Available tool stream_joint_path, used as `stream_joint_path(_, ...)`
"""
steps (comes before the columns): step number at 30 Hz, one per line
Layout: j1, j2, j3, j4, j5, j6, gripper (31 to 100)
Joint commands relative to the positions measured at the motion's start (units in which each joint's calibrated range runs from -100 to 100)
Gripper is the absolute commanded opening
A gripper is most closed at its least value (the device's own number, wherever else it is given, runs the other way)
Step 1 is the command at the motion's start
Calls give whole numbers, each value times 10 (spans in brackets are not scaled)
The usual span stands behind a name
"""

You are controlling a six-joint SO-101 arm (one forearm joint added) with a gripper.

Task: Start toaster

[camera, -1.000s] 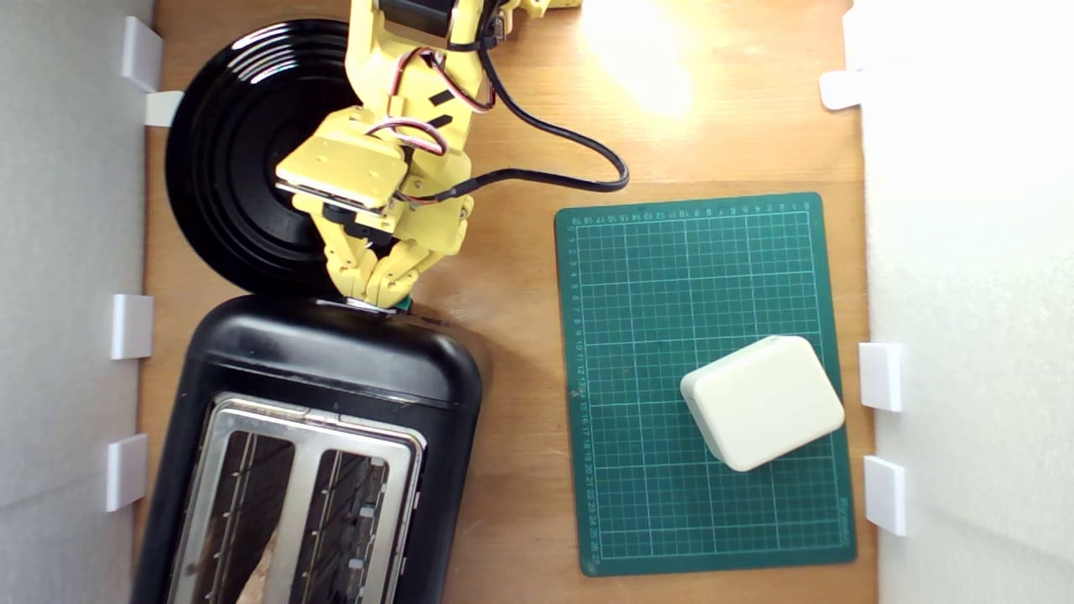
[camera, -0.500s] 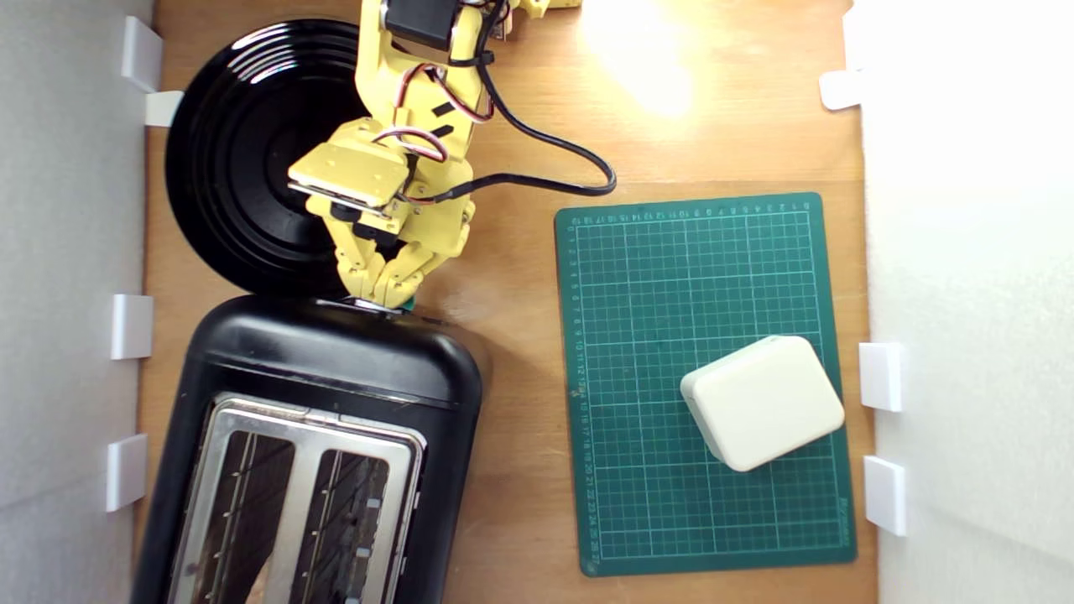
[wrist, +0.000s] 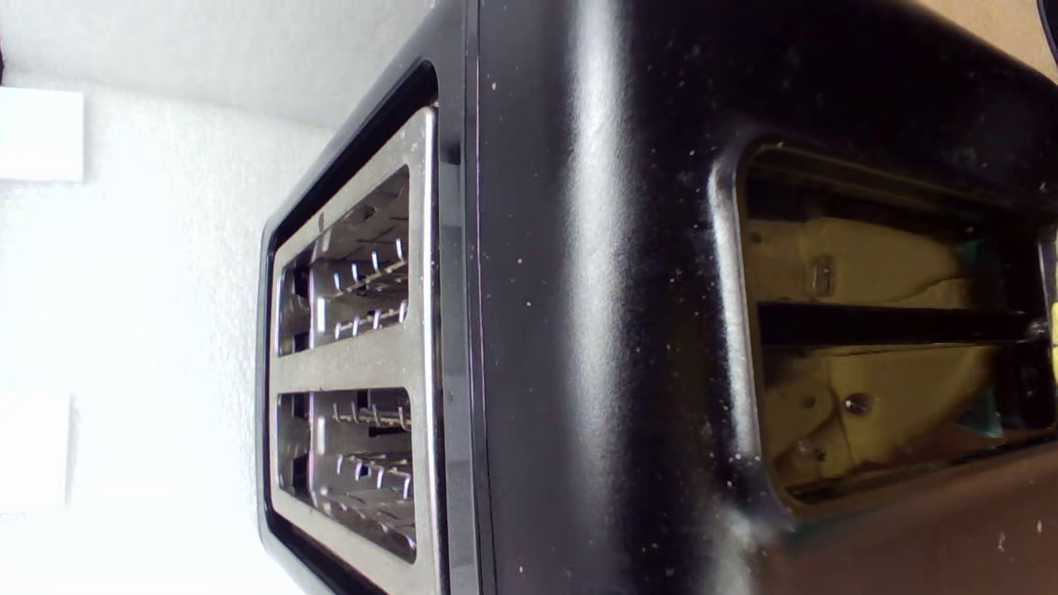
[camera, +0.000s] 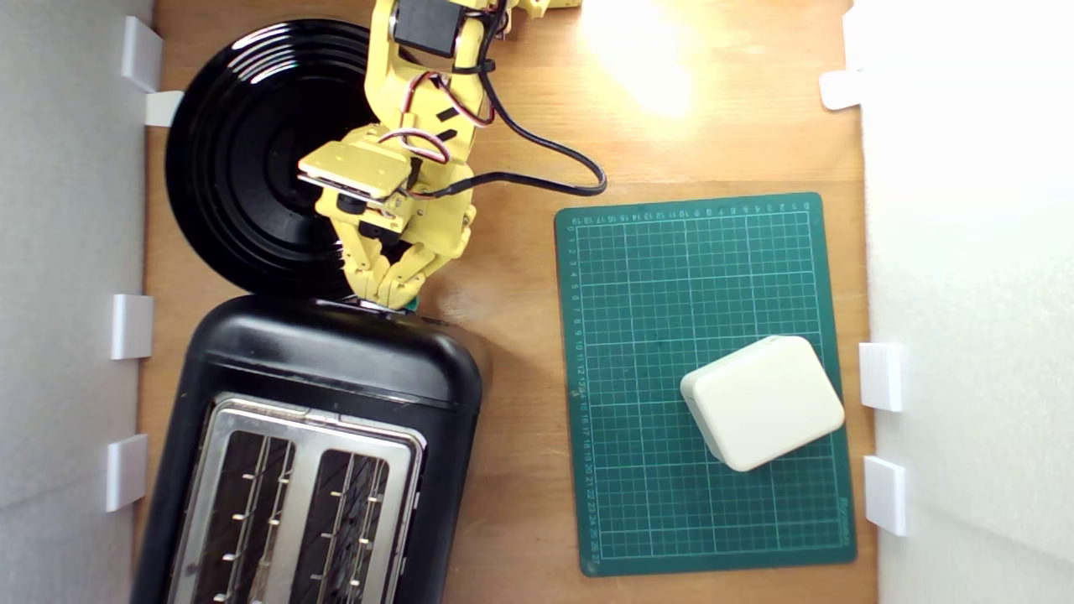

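Note:
The glossy black toaster [camera: 336, 369] fills the lower left of the exterior view, with its silver top plate [camera: 306, 428] and two wire-lined slots showing no bread. My yellow gripper [camera: 388, 299] points down at the toaster's end face, fingers drawn together, its tip against the small teal lever [camera: 410, 304]. In the wrist view the toaster [wrist: 595, 297] is very close. Its recessed lever panel [wrist: 893, 326] mirrors my yellow fingers and a bit of teal [wrist: 984, 413]. The lever itself is mostly hidden under my fingers.
A round black ribbed plate [camera: 243, 143] lies just behind the toaster, under my arm. A green cutting mat [camera: 654, 277] with a cream rounded box [camera: 762, 401] on it sits at the exterior view's right. White walls with clips edge both sides.
My gripper has sunk lower along the toaster's end face, its tip staying at the lever. The slice visible in the slot earlier has dropped out of sight.

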Motion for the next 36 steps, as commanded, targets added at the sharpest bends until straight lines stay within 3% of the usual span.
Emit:
stream_joint_path(1,1,78,12,-7,-4,-4,314)
stream_joint_path(8,-1,142,11,-21,-55,-7,314)
stream_joint_path(14,-3,156,21,-13,-66,-5,314)
stream_joint_path(31,-9,146,16,-24,-63,-4,313)
stream_joint_path(36,-8,119,-23,-24,-8,-4,313)
